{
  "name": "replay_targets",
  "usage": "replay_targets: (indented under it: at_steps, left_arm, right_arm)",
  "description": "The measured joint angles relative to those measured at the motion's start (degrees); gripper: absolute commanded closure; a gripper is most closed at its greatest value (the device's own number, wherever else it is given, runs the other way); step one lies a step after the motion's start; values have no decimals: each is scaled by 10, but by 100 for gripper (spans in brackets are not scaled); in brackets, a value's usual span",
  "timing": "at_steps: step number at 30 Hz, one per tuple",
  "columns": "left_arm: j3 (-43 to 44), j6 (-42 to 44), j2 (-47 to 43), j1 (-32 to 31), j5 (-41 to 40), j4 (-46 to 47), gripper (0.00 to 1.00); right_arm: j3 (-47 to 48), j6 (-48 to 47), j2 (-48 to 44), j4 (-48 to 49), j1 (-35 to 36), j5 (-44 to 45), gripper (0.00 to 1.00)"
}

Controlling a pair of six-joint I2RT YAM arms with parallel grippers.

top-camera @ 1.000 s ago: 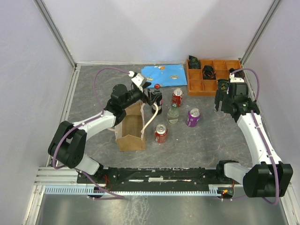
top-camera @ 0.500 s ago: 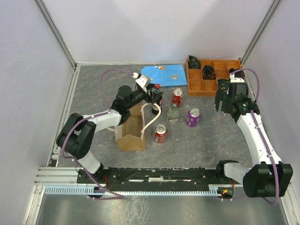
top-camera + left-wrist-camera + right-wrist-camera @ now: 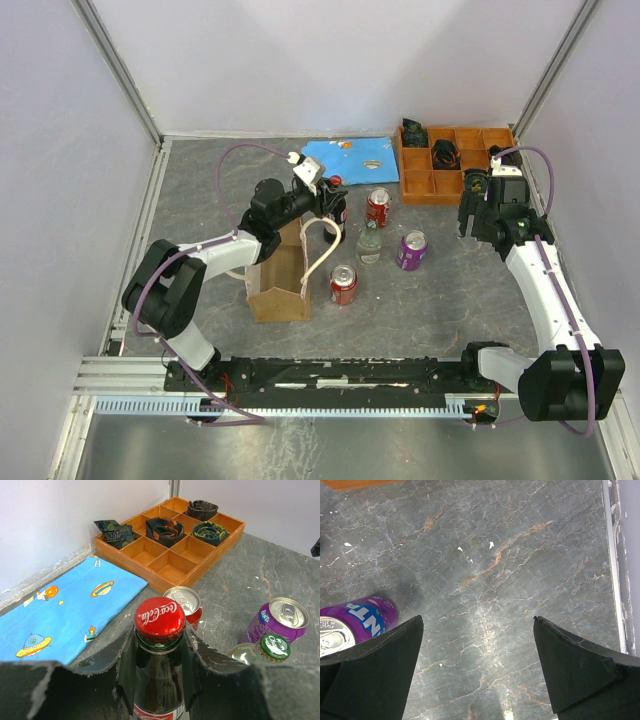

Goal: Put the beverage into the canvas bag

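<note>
The beverage is a dark cola bottle [image 3: 336,208] with a red cap [image 3: 159,617], upright just behind the canvas bag [image 3: 279,276]. My left gripper [image 3: 327,200] is shut on its neck, with a finger pressed against each side under the cap in the left wrist view [image 3: 160,634]. The tan bag stands open-topped, and its cream handle [image 3: 325,246] loops out to the right. My right gripper [image 3: 472,218] hangs open over bare table [image 3: 477,622], to the right of a purple can [image 3: 355,622].
Around the bottle stand a red can [image 3: 378,207], a clear green-capped bottle [image 3: 369,243], the purple can [image 3: 411,250] and another red can [image 3: 343,284]. A blue printed cloth [image 3: 345,155] and an orange compartment tray [image 3: 418,183] lie at the back.
My left gripper has moved a little toward the back and its fingers have closed in on the cola bottle's neck. The right arm has not moved.
</note>
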Motion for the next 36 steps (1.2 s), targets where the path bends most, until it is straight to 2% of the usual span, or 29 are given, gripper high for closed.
replay_targets:
  at_steps: [8,19,36]
  left_arm:
    - [65,-1,0,0,3,-86,97]
    - [159,-8,-12,0,3,-130,97]
    - [200,1,-258,14,-19,-344,97]
  right_arm:
    - [0,6,0,0,0,0,1]
    - [0,15,0,6,0,-1,1]
    - [-30,34,1,23,0,-24,1]
